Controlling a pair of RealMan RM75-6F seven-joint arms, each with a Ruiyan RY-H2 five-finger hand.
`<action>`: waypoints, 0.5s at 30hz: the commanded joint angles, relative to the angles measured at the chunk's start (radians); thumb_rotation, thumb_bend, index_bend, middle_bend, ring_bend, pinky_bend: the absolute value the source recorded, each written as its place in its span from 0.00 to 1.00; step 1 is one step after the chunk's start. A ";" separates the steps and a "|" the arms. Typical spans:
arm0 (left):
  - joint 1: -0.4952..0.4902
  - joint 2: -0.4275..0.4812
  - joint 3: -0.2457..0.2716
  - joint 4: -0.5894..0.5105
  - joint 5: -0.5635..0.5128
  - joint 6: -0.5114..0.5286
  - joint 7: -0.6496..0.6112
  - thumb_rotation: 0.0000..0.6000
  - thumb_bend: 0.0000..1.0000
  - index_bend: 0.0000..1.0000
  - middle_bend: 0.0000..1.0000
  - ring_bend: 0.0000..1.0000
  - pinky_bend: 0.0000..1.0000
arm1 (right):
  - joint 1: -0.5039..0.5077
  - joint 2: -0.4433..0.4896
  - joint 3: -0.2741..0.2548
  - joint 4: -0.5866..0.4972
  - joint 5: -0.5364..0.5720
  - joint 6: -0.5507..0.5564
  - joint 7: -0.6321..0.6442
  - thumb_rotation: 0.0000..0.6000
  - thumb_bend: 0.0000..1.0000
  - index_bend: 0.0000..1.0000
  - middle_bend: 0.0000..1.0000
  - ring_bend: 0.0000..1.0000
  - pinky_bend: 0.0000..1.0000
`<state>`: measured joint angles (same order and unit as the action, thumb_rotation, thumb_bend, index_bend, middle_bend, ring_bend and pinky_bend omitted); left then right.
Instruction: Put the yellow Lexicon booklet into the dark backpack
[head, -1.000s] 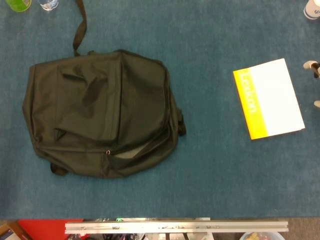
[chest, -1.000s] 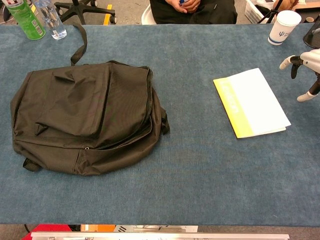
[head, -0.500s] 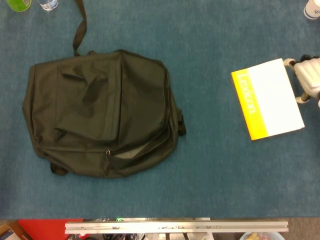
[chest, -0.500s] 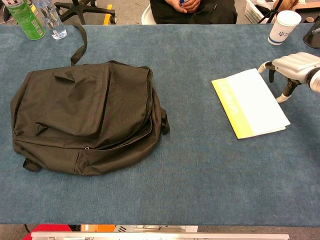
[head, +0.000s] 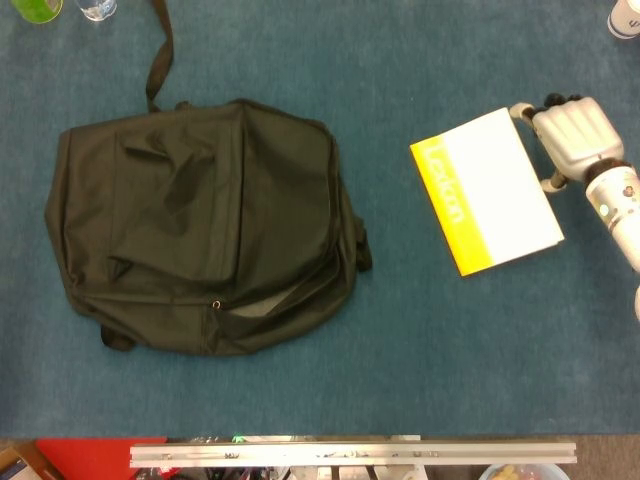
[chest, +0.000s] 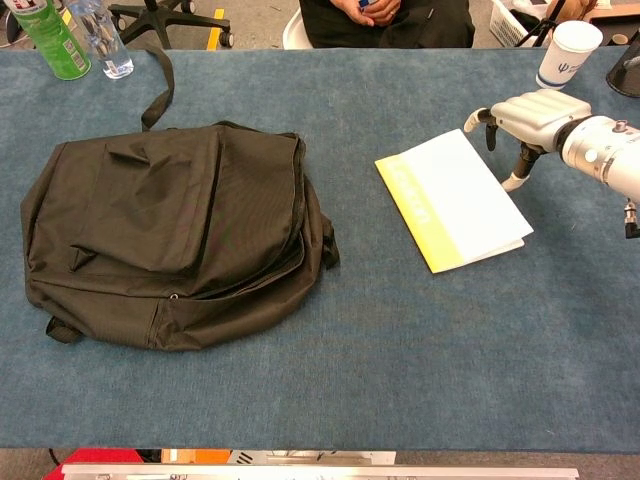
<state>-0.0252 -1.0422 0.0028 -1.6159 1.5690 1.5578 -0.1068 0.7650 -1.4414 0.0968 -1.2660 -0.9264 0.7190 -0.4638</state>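
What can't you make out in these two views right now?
- Left hand: outside both views.
- Backpack interior: both views, hidden by its own dark fabric.
- Right hand contact with the booklet: both views, fingertips hidden under the hand.
- Paper cup: cut off by the head view's edge.

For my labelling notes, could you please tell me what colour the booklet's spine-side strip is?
Yellow, on the Lexicon booklet; head view shows it best.

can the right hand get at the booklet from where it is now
Probably yes. The right hand is already at the booklet's far right edge, fingers pointing down beside it, and nothing lies between them.
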 joint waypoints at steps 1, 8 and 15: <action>0.007 0.003 0.001 0.000 -0.004 0.008 -0.004 1.00 0.22 0.15 0.22 0.12 0.17 | 0.003 0.012 0.009 -0.010 0.015 0.018 -0.005 1.00 0.04 0.20 0.42 0.19 0.27; 0.009 0.006 0.005 -0.013 0.004 0.007 0.014 1.00 0.22 0.15 0.22 0.12 0.17 | 0.005 -0.009 0.009 0.038 0.042 0.035 -0.008 1.00 0.05 0.20 0.42 0.19 0.27; 0.012 0.014 0.005 -0.030 0.008 0.012 0.022 1.00 0.22 0.15 0.22 0.12 0.17 | 0.020 -0.071 0.021 0.116 0.064 0.062 -0.038 1.00 0.05 0.21 0.42 0.19 0.27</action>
<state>-0.0139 -1.0287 0.0083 -1.6460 1.5777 1.5696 -0.0850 0.7786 -1.4982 0.1112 -1.1648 -0.8718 0.7775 -0.4940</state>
